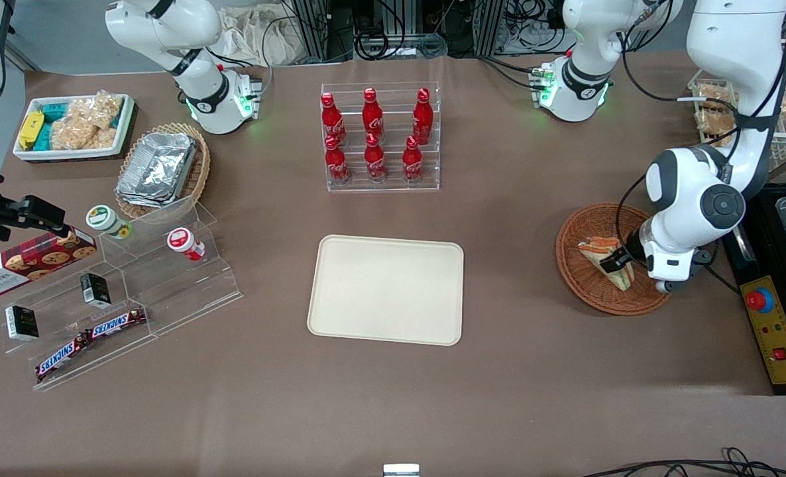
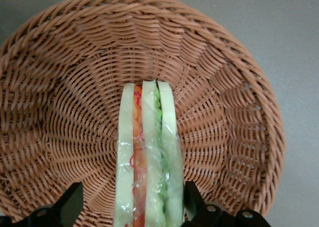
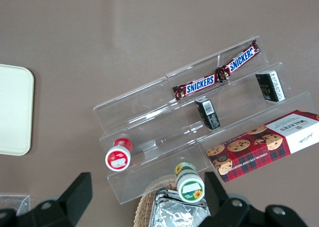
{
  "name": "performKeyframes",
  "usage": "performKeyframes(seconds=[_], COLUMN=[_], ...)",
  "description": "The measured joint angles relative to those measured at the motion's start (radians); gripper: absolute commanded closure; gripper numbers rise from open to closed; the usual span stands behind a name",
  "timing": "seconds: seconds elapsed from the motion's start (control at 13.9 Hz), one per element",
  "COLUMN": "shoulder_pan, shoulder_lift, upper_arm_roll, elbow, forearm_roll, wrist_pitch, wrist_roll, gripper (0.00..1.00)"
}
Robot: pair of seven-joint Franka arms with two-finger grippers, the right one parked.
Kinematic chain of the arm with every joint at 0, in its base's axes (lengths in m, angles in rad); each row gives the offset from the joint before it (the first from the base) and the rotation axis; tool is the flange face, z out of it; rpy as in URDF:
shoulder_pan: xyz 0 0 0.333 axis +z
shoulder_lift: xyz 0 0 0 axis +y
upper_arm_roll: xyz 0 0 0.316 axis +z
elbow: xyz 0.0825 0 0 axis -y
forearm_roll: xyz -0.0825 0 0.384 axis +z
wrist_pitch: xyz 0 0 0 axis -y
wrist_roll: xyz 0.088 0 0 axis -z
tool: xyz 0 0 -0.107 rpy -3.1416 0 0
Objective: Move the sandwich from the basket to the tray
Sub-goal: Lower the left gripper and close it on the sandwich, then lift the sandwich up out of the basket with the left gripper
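Sandwich standing on edge in basket, long axis running between fingers of gripper; spread wide, straddling, gripping nothing yet.

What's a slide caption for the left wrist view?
Open gripper straddling the wrapped sandwich standing on edge in the wicker basket.

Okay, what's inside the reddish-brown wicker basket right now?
Only the sandwich, standing on edge, with the gripper open around it. The basket weave under the sandwich is covered.
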Motion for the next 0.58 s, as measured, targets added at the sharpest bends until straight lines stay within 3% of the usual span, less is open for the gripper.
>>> performKeyframes(seconds=[0.14, 0.36, 0.58], shoulder_pan=[0.004, 0.004, 0.001], shoulder_lift=[0.009, 0.019, 0.023], upper_arm_roll=[0.0, -0.001, -0.004], elbow=[-0.001, -0.001, -0.001], forearm_roll=[0.001, 0.001, 0.001], wrist_pitch=[0.0, 0.002, 0.005], wrist_roll=[0.0, -0.008, -0.012], gripper=[0.22, 0.51, 0.73])
